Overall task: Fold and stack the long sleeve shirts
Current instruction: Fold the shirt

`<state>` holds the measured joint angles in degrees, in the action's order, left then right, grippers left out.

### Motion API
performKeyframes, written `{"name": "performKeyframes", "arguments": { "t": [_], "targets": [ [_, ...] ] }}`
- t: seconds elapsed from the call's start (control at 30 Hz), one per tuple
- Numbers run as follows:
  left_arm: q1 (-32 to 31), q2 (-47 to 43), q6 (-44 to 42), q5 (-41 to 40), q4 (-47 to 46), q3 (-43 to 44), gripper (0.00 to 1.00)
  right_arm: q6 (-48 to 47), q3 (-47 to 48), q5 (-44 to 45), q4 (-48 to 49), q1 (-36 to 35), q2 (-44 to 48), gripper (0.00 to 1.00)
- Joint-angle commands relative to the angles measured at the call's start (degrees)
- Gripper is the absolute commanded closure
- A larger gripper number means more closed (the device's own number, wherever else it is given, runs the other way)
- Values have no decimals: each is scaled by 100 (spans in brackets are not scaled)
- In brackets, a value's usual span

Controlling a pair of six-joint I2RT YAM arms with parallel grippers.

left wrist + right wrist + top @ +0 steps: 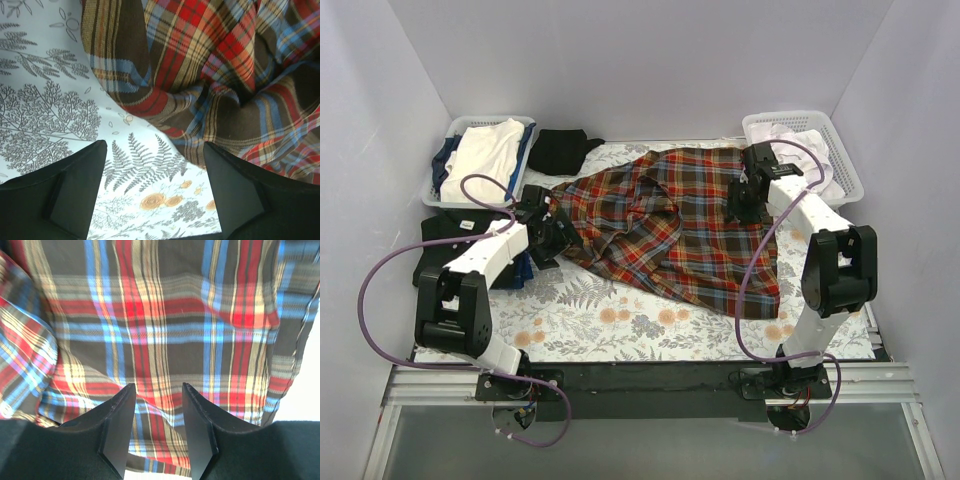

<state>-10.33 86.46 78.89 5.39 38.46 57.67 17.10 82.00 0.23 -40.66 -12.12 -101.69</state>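
The red-orange plaid shirt [670, 220] lies crumpled and partly spread across the middle of the table. The plain black shirt [563, 150] is bunched at the back, between the baskets. My left gripper [555, 235] is at the plaid shirt's left edge. In the left wrist view the gripper [155, 150] is wide open over bare floral cloth, with the plaid shirt [210, 75] just past its right finger. My right gripper [745, 200] hovers low over the shirt's right part. In the right wrist view the gripper [158, 390] is partly open, with plaid cloth [165, 325] under and between the fingers.
A white basket [442, 180] with white and blue clothes stands at the back left. Another white basket [840, 140] with pale clothes stands at the back right. A dark folded item [440, 245] lies by the left arm. The floral tablecloth [620, 320] covers the table.
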Motion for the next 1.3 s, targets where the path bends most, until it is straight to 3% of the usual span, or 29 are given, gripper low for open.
{"name": "performKeyframes", "arguments": {
  "t": [0.0, 0.17, 0.33, 0.57, 0.93, 1.03, 1.1, 1.13, 1.27],
  "targets": [
    [-13, -33, 346, -319, -453, -36, 22, 74, -228, 74, -64, -10, 413, 50],
    [-57, 126, 329, -793, -497, -150, 26, 91, -447, 197, -64, -10, 571, 51],
    [-57, 161, 363, -1013, -638, -300, 41, 91, -518, 293, -64, -10, 642, 51],
    [-66, 134, 425, -1180, -848, -546, 53, 109, -571, 425, -82, -10, 782, 52],
    [-57, 196, 408, -1461, -1033, -467, 56, 118, -650, 583, -135, -10, 888, 52],
    [-57, 337, 364, -1505, -1068, -423, 70, 135, -667, 653, -170, -1, 923, 52],
    [-66, 381, 355, -1523, -1068, -388, 85, 144, -694, 741, -257, -1, 958, 53],
    [-57, 363, 355, -1523, -1051, -379, 100, 153, -720, 776, -284, 8, 1010, 52],
    [-66, 170, 346, -1602, -919, -335, 100, 258, -1105, 628, -660, 192, 1186, 51]
  ]
}}
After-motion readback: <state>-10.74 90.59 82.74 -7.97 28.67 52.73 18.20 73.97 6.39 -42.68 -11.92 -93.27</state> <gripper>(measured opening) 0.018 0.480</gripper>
